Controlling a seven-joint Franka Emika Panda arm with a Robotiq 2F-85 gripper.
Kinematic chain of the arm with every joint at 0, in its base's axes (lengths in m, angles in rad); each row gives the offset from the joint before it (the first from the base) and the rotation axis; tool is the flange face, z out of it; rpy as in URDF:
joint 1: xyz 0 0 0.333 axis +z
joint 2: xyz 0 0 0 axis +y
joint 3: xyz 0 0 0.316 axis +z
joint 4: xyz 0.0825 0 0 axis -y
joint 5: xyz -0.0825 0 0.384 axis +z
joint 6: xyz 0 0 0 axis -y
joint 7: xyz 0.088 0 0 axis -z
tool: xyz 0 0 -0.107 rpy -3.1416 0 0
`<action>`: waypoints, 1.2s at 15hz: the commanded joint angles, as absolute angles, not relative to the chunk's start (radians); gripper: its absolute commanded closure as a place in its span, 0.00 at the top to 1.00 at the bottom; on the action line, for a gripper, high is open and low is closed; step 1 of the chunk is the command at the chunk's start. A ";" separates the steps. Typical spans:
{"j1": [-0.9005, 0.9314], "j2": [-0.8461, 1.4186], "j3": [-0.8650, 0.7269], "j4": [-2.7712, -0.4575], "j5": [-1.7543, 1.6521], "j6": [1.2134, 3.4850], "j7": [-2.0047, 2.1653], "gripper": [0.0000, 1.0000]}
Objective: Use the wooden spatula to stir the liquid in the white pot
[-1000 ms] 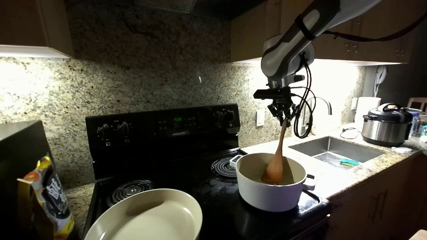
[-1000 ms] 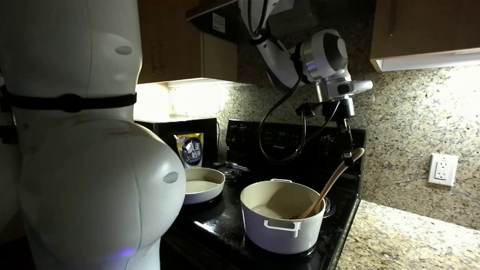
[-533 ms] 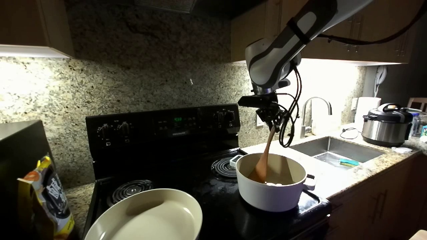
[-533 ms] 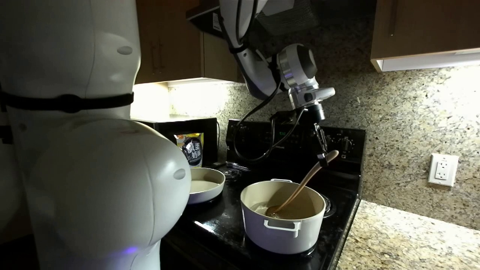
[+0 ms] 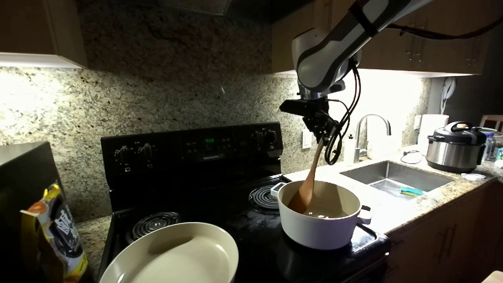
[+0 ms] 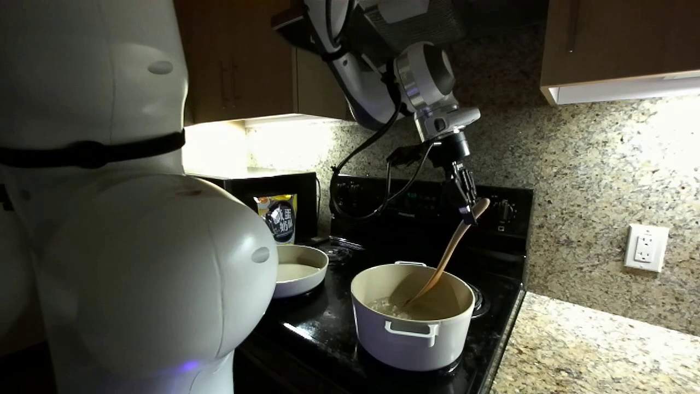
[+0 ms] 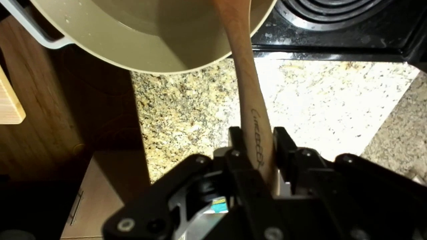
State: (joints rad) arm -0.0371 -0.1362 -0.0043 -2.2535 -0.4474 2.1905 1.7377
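My gripper (image 5: 320,138) is shut on the upper handle of the wooden spatula (image 5: 308,188). The wrist view shows the spatula (image 7: 245,70) between both fingers (image 7: 258,133), with dark writing on the handle. The spatula slants down into the white pot (image 5: 318,234), its wide end low inside. In an exterior view the gripper (image 6: 469,215) holds the spatula (image 6: 448,254) just below its top end, and the lower end meets the rippled, bubbly liquid (image 6: 389,307) in the pot (image 6: 404,355). How deep the end goes is hidden. The pot also shows in the wrist view (image 7: 133,50).
The pot stands on the black stove (image 5: 251,236). A larger shallow cream oval dish (image 5: 184,259) stands on the stove too. A sink (image 5: 387,173) and a steel cooker with a black lid (image 5: 454,153) lie beyond. A snack bag (image 6: 281,219) stands beside the stove.
In both exterior views the gripper and spatula have moved left over the last second, shifting the spatula's wide end across the pot. In the last half second the gripper has risen slightly. The pot stays put.
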 commanded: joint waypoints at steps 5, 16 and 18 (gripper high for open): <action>-0.099 -0.303 0.041 -2.388 -0.600 2.167 1.946 0.09; -0.051 -0.502 0.173 -2.559 -0.641 2.211 1.967 0.09; -0.043 -0.510 0.198 -2.562 -0.637 2.217 1.964 0.09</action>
